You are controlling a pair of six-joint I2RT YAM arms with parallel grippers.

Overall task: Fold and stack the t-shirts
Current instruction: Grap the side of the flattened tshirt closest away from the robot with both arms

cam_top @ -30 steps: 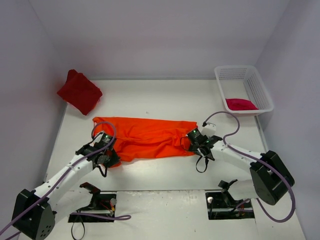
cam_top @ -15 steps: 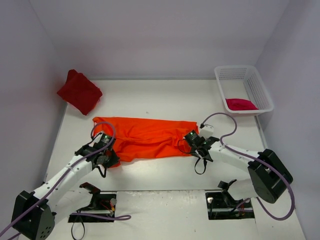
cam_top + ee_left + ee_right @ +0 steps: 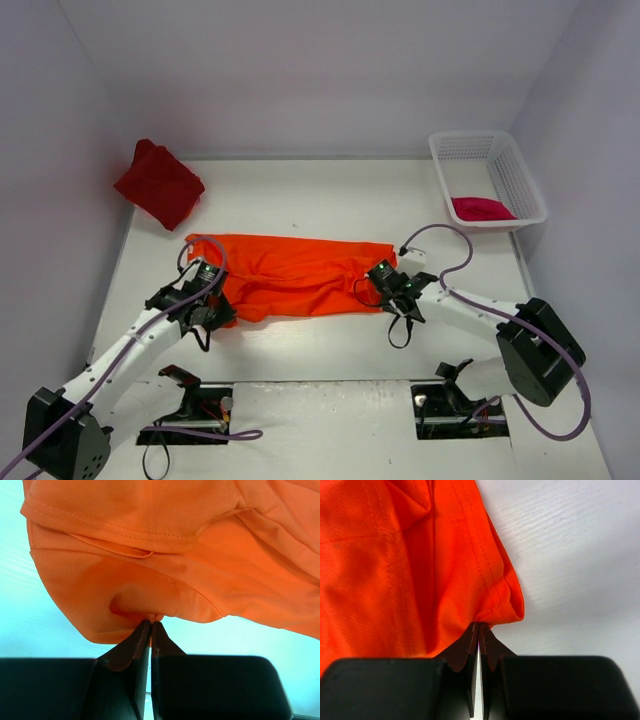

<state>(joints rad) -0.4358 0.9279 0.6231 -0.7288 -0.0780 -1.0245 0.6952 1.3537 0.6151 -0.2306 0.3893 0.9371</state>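
The bright orange t-shirt point(image 3: 295, 273) lies spread in a long band across the middle of the table. My left gripper point(image 3: 214, 308) is shut on its near-left corner, and the cloth point(image 3: 150, 580) bunches at the fingertips. At the other end my right gripper point(image 3: 377, 288) is shut on the near-right corner, pinching the hemmed edge point(image 3: 500, 605). A dark red t-shirt point(image 3: 160, 183) sits folded at the far left. A crimson-pink t-shirt point(image 3: 481, 208) lies in the basket.
The white mesh basket point(image 3: 520, 185) stands at the far right of the table. Purple cables loop off both wrists above the table. White walls close the table in on three sides.
My right gripper has shut on the orange shirt's right corner, after being open. The left gripper, holding its corner, has moved slightly up and back.
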